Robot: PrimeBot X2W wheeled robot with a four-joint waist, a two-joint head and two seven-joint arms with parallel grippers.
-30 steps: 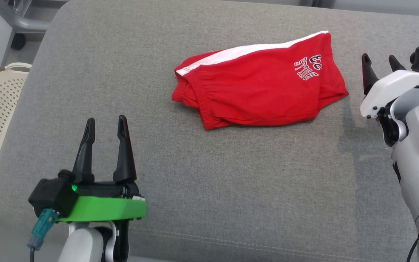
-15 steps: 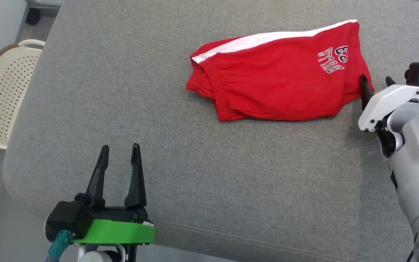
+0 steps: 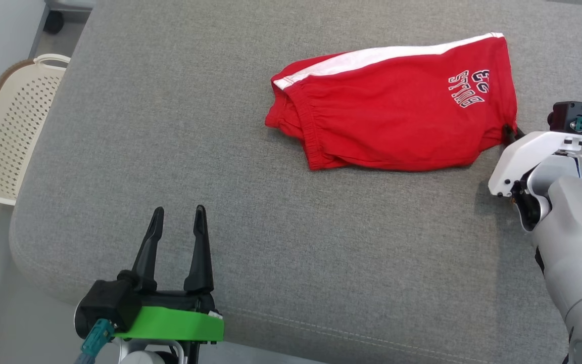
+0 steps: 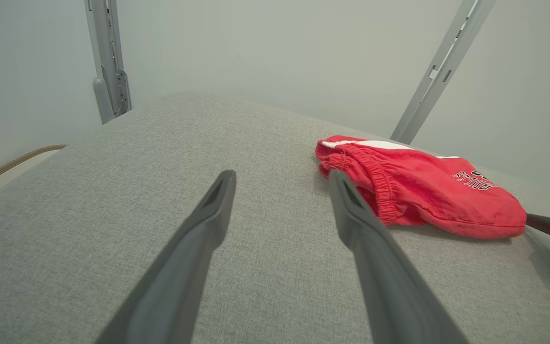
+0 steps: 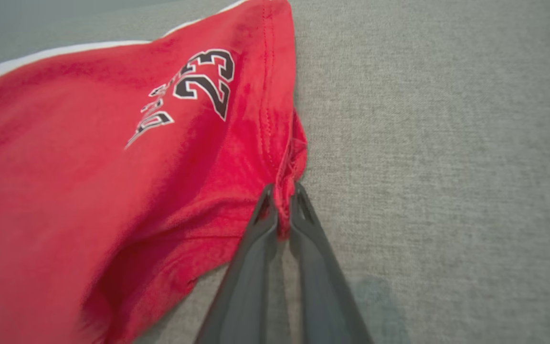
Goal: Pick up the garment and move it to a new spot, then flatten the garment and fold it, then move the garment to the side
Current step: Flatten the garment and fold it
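**A:** In the head view there's just a dark tip poking out at the right edge of the red shorts [image 3: 397, 116]. Is the right gripper [image 5: 283, 193] actually holding them?

**B:** Yep, the right wrist view has it up close. Both fingers are pressed together on a bunched bit of hem, at the corner just below the "23" print. The left wrist view gives you the opposite end, the gathered elastic waistband.

**A:** And the left gripper [image 3: 179, 210]?

**B:** Spread wide, sitting over the cushion's near edge, well apart from the shorts.

**A:** How do the shorts look?

**B:** Rumpled, with a white stripe along the far side and the lettering upside down from the head. They're lying on the far right part of the grey fabric cushion [image 3: 321, 263].

**A:** Anything around it?

**B:** A cream perforated basket [image 3: 8, 131] is off the left side. Grey metal posts [image 4: 108, 62] stand against a pale wall behind.
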